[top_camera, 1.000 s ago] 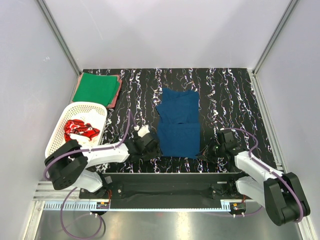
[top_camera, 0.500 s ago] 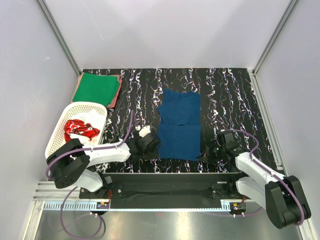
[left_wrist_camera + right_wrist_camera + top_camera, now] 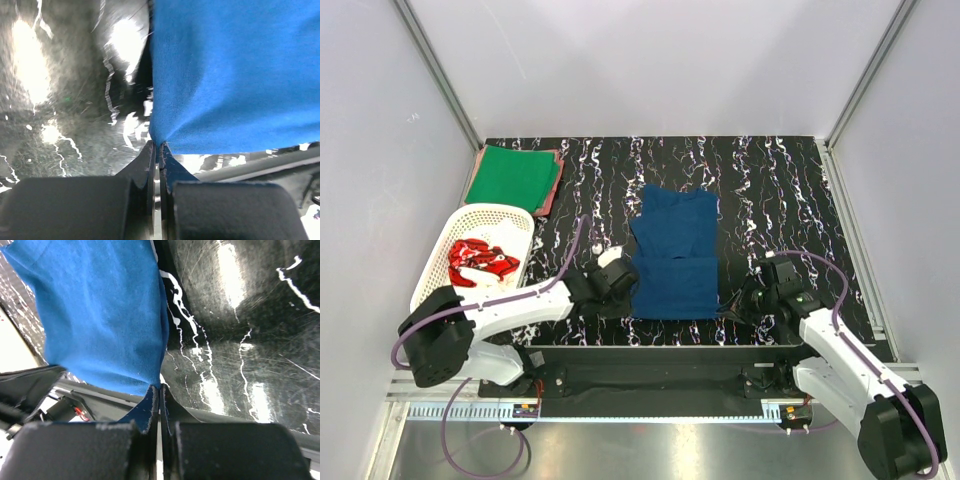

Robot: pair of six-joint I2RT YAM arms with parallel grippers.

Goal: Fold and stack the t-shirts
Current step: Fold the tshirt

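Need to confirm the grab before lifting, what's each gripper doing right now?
Left gripper: shut on the navy t-shirt, near left corner.
Right gripper: shut on the navy t-shirt, near right corner.

Enclosure and work surface
We list pale grey walls (image 3: 650,60), aluminium corner posts (image 3: 435,72), and a glossy black table (image 3: 775,190) veined white, catching bright glare.

the t-shirt (image 3: 672,262) was navy blue, the table (image 3: 770,190) black veined with white; a green tee (image 3: 510,175), a reddish-pink tee (image 3: 553,190), a white lattice basket (image 3: 433,270), a red tee (image 3: 480,262) printed white.
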